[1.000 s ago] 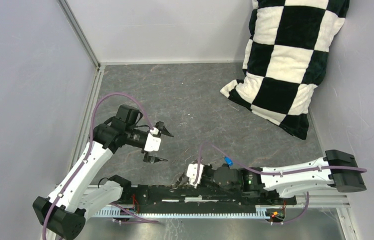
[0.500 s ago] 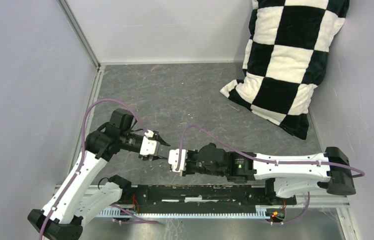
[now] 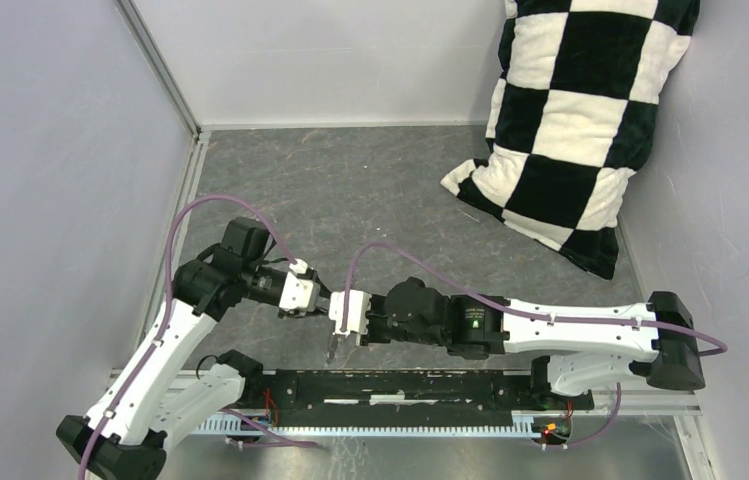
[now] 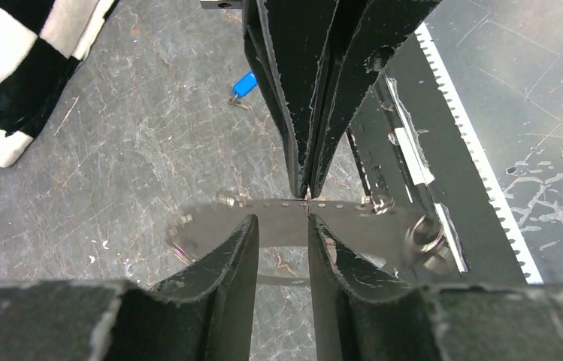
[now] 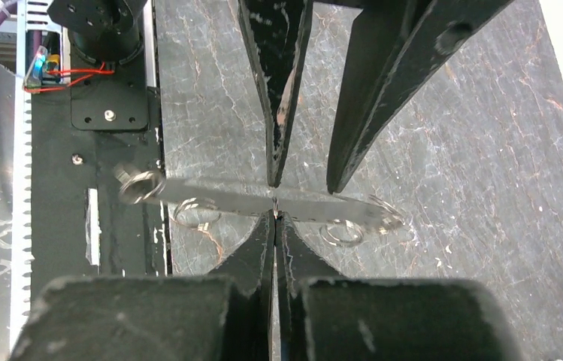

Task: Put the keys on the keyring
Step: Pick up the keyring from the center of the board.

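Grey mat (image 3: 370,190); right tool (image 5: 274,214) pinches keyring (image 5: 210,197), left tool (image 4: 282,222) narrowly parted facing it.

Your tabletop (image 3: 350,190) is a dark grey, marbled sheet, heavily scratched. Take the black-and-white checkered pillow (image 3: 575,120) as your mark: it stands propped in the far right corner, its lower corners resting on the surface. Just beside its nearest left corner lies a thin pale sliver (image 3: 467,213), too small to identify. Well apart from the pillow, a small blue-headed key (image 4: 244,83) lies flat on bare surface, between the pillow and the black mounting strip (image 3: 400,385) along the opposite edge.
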Tool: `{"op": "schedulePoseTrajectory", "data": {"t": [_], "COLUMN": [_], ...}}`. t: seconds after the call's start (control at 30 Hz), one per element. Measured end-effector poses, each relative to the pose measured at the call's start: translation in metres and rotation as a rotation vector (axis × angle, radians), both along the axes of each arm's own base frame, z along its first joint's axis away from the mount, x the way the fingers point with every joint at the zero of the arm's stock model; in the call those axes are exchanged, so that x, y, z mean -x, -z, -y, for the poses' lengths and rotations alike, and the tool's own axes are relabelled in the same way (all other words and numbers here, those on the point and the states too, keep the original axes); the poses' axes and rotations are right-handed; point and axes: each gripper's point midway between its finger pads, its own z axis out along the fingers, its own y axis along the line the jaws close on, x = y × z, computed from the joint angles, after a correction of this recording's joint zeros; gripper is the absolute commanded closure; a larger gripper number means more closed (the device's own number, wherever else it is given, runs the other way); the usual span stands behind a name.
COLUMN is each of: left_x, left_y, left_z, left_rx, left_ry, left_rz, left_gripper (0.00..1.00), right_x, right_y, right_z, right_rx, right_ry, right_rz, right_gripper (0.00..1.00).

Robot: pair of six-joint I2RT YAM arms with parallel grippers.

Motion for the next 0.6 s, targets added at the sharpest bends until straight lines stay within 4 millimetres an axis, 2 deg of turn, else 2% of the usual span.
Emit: {"op": "schedulePoseTrajectory", "data": {"t": [0.17, 0.37, 0.6], "left_x": [0.0005, 0.001, 0.0052], "left_y": [0.0002, 0.0017, 0.0038], "left_z": [0.001, 0.0009, 0.0023], "left_rx": [0.004, 0.0, 0.001], "left_ry": [0.006, 0.007, 0.023], "left_rz": [-0.01, -0.019, -0.029], "left_gripper": [0.65, 0.68, 0.65], "right_x": [-0.0005, -0.0017, -0.0021], "right_y": [-0.0068, -0.0034, -0.002], "right_z": [-0.0045, -0.0059, -0.0069], "right_rx": [-0.005, 0.023, 0.052], "right_ry": [0.009, 0.019, 0.03], "right_rz": [-0.017, -0.032, -0.05], "right_gripper": [1.0, 1.0, 0.99]}}
